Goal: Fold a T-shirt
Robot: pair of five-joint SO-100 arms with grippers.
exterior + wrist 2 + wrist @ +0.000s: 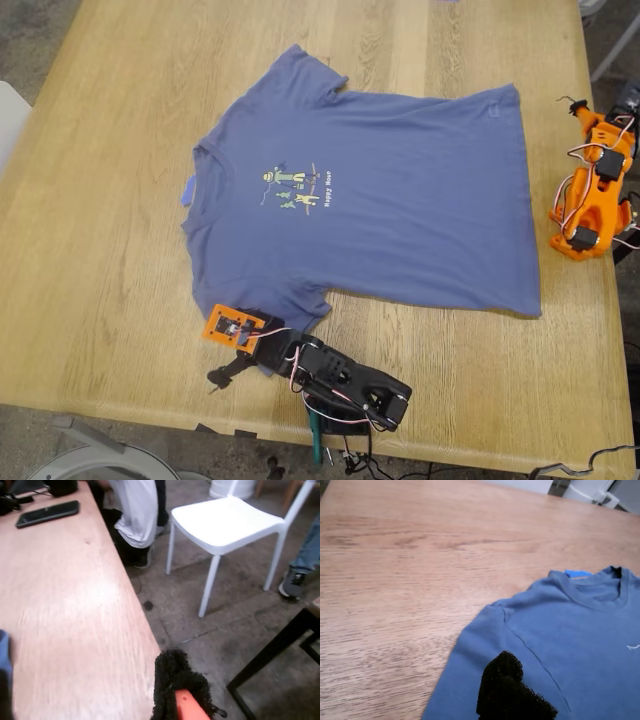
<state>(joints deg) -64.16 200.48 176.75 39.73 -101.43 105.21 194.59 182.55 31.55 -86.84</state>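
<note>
The T-shirt (400, 195) lies flat and spread out on the wooden surface (100, 250), chest print (297, 187) facing up. My first gripper (232, 350) sits at the sleeve (285, 305), its dark padded fingers (507, 690) over the cloth near the shoulder seam; whether they are clenched I cannot tell. My second gripper (182, 702) is at the surface's edge, clear of the shirt, grip state unclear

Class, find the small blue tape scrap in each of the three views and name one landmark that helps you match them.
Exterior view: blue tape scrap on the table, at the T-shirt collar.
First wrist view: tape scrap peeking from behind the collar.
Second wrist view: not in it.
Shared landmark: the collar.
</note>
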